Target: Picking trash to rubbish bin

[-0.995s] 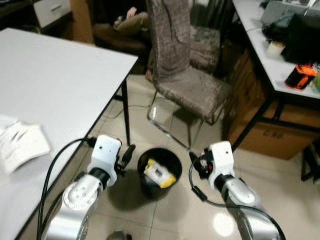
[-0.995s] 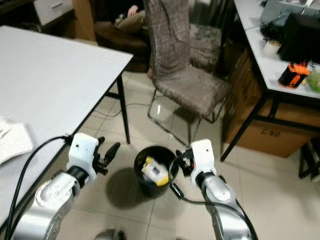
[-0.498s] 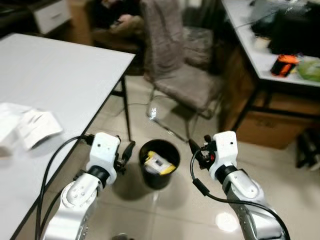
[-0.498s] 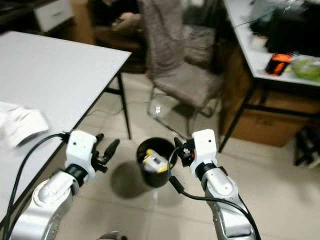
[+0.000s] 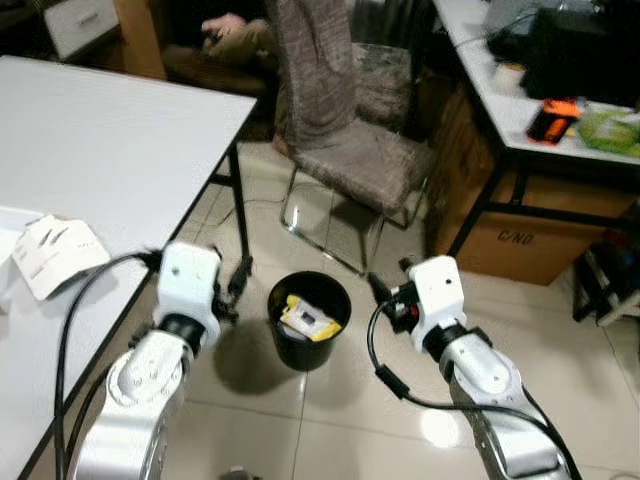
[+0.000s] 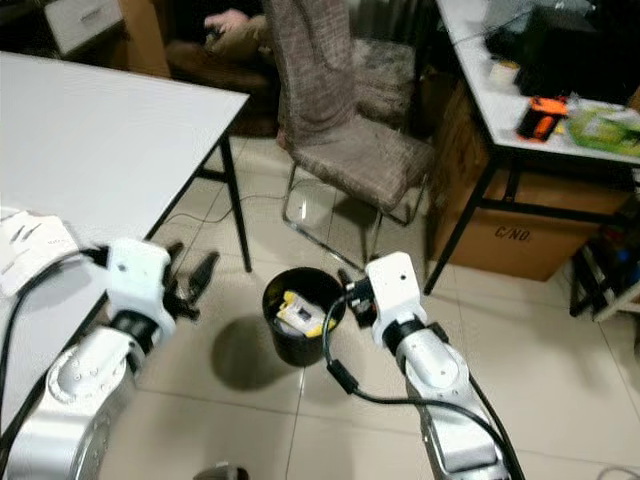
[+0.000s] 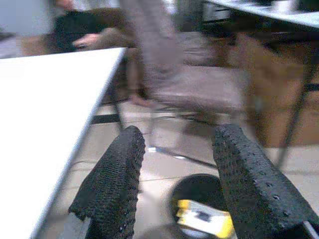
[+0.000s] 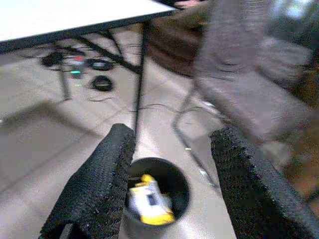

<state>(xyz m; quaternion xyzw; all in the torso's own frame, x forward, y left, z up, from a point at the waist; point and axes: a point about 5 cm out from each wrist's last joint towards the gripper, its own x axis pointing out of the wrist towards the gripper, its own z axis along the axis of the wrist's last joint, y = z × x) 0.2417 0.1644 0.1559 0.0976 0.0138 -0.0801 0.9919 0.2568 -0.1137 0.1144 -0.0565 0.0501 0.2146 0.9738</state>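
Black and round, the rubbish bin (image 5: 309, 317) stands on the pale tiled floor (image 5: 330, 430) between the robot's two arms, holding a yellow-and-white carton (image 5: 309, 320) with a dark patch on its face, lying tilted against the bin's inner wall. Compared with a second ago, the whole scene has shifted as the camera moved: the bin now sits a little higher in view, more floor shows below it, and the crumpled white paper (image 5: 55, 254) on the white bench (image 5: 110, 140) lies nearer the bench's near edge of the picture. The left gripper (image 5: 238, 281) hovers just beside the bin's left rim, fingers spread apart and holding nothing; the right gripper (image 5: 383, 294) hangs near the right rim, likewise spread and holding nothing. Behind the bin, a grey fabric chair (image 5: 345, 120) on chrome legs stands close, with the bench's black leg (image 5: 240, 215) to the left and a second bench (image 5: 520, 110) and cardboard box (image 5: 510, 235) to the right. Open tile lies in front of the bin and to its right. A person's hand (image 5: 222, 27) rests at the far edge, beyond the bench.
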